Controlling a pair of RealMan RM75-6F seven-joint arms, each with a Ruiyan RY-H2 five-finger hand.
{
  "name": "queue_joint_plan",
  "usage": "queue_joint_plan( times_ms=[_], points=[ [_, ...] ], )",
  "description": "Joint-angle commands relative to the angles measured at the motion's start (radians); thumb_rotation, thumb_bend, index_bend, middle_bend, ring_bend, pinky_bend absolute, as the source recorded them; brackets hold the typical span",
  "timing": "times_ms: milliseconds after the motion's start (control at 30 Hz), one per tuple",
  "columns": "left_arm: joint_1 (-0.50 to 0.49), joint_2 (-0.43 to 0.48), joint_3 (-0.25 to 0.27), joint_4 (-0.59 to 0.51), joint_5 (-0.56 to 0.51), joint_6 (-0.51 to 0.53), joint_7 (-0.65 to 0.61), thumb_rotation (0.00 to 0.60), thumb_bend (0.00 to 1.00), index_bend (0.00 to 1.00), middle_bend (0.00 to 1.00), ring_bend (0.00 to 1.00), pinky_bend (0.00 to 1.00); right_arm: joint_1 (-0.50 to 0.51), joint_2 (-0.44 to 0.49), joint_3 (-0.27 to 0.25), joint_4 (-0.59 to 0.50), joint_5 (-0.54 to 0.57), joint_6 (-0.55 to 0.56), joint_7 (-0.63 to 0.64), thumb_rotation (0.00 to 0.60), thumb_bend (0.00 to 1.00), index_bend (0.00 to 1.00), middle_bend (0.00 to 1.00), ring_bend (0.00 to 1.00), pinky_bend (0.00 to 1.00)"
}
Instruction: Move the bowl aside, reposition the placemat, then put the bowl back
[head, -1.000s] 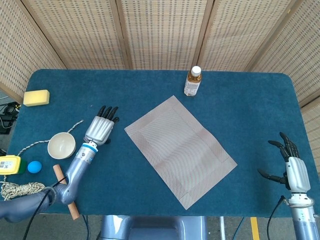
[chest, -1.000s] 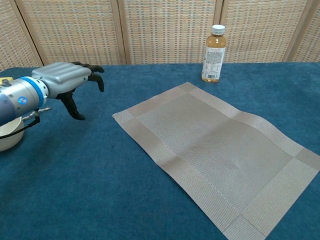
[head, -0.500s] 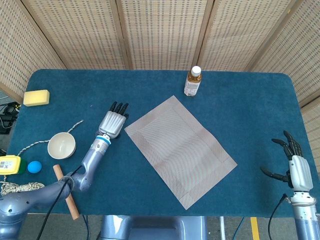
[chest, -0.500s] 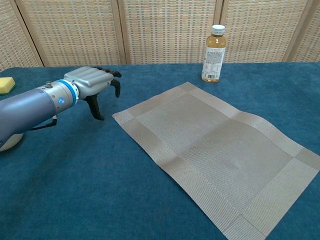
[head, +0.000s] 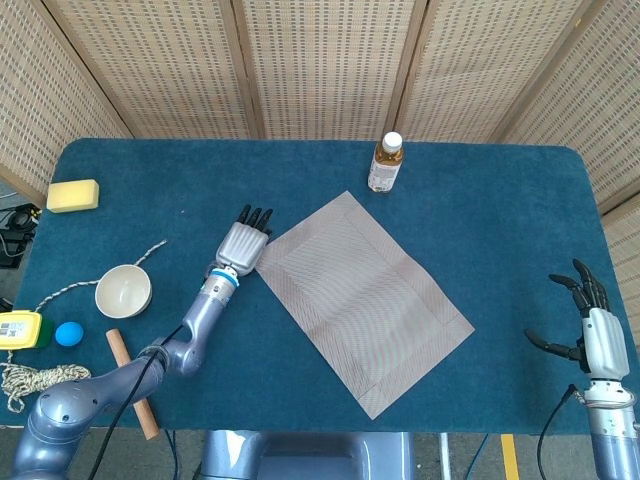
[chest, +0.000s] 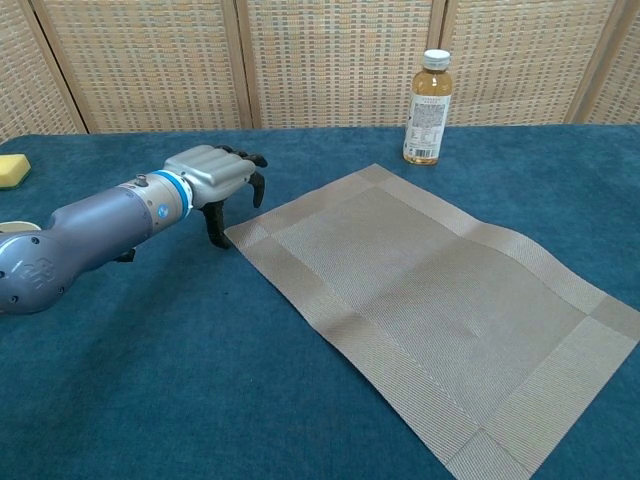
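So your placemat (head: 361, 300) lies skewed across the middle of the blue table (head: 500, 200), one corner pointing toward the bottle (head: 386, 163) at the far edge, and the bowl (head: 123, 291) sits well off it toward your left side, upright and resting on the cloth rather than on the mat. That makes the first step look done: the bowl is aside, nothing rests on the mat, and what remains is to straighten the mat and then carry the bowl back onto it. Your left hand (head: 245, 243) is just beside the mat's left corner, fingers apart and pointed down, holding nothing; from these views you cannot tell whether a fingertip already touches the mat's edge or only hovers over the cloth next to it. Your right hand (head: 598, 331) hangs well clear of the mat near the table's near right corner, fingers spread and empty. The chest view gives you the low angle the head view lacks: it shows the left hand (chest: 218, 170) arched with its dark fingertips aimed at the table by the mat's corner, and a slight wave in the mat (chest: 430, 300) near the right side. It does not show your right hand at all, only a sliver of the bowl at its left edge, and none of the clutter around the bowl, namely the blue ball (head: 68, 333), the rope (head: 40, 378) and the wooden stick (head: 133, 385), though the yellow sponge (head: 72, 195) just peeks in.
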Motion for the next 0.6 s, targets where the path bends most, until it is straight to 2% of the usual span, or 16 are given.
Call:
queue_joint_plan(
  times_ms=[33,233,333,467,600],
  points=[
    [-0.016,-0.021,0.004,0.033,0.011,-0.003,-0.014,0.6,0.12,0.36,0.0,0.0,0.0,0.0,-0.002,0.001,0.003,-0.002,0.002,0.002,0.6,0.22,0.24,0.0,0.0,0.0],
    [-0.032,-0.061,0.012,0.088,0.033,0.005,-0.037,0.6,0.21,0.36,0.0,0.0,0.0,0.002,-0.005,0.003,0.009,-0.002,0.001,0.01,0.6,0.22,0.24,0.0,0.0,0.0],
    [-0.033,-0.071,0.02,0.102,0.048,0.016,-0.045,0.6,0.26,0.32,0.0,0.0,0.0,0.0,-0.005,0.004,0.008,-0.003,0.007,0.015,0.6,0.22,0.24,0.0,0.0,0.0],
    [-0.031,-0.081,0.024,0.116,0.065,0.03,-0.076,0.6,0.38,0.3,0.0,0.0,0.0,-0.002,-0.005,0.006,0.006,-0.006,0.014,0.024,0.6,0.22,0.24,0.0,0.0,0.0],
    [-0.03,-0.085,0.031,0.128,0.086,0.039,-0.108,0.6,0.43,0.27,0.0,0.0,0.0,-0.003,-0.005,0.005,0.004,-0.012,0.02,0.028,0.6,0.22,0.24,0.0,0.0,0.0]
  ],
)
